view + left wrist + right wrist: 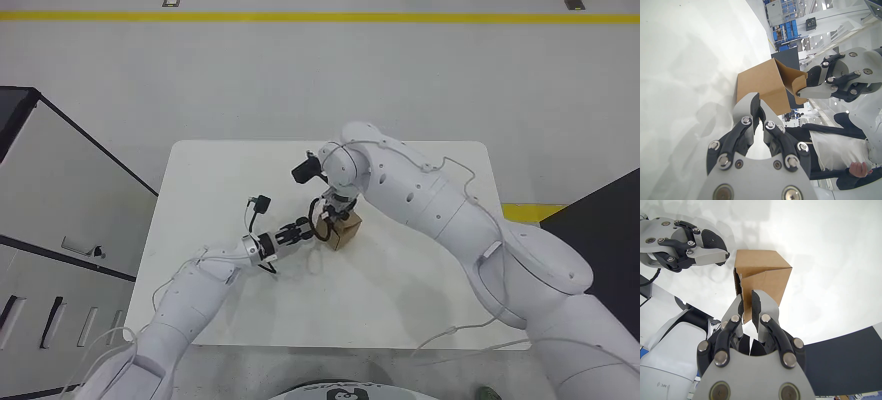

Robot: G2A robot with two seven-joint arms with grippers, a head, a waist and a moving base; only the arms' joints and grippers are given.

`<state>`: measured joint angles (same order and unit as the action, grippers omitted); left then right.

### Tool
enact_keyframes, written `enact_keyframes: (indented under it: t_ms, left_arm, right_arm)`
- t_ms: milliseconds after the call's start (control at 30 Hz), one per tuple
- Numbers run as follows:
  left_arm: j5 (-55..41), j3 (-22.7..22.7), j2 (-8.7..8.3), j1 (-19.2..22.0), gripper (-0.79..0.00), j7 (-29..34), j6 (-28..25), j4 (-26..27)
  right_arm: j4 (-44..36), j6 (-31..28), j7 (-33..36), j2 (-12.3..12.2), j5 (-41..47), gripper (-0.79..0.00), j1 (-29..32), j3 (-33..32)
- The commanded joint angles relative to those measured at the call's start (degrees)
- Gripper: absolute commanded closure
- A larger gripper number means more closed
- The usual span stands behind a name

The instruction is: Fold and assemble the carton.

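Pinching a flap of the small brown cardboard carton in the right gripper, mid white bench; holding the left gripper closed and empty, just left of it

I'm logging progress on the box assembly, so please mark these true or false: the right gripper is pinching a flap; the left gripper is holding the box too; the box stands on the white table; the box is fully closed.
1. The right gripper pinches a flap of the carton. True.
2. The left gripper holds the carton too. False: its fingers are shut beside the carton and grip nothing.
3. The carton stands on the white table. True.
4. The carton is fully closed. False: the pinched flap sticks out and the inside shows at that end.
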<state>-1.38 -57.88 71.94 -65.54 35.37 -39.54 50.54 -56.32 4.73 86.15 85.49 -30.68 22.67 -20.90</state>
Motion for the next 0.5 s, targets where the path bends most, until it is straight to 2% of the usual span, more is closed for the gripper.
enact_keyframes:
  t_ms: [0, 467]
  left_arm:
    - [-0.17, 0.00, 0.00, 0.15, 0.000, 0.20, -0.01, -0.21]
    - [-1.11, 0.05, 0.02, 0.88, 0.000, 1.28, -0.55, -1.51]
  right_arm:
    - [0.83, -0.21, -0.08, 0.46, 0.16, -0.068, -0.20, 0.06]
    - [5.38, -1.70, -0.17, 3.63, 0.11, -0.068, -1.35, 0.92]
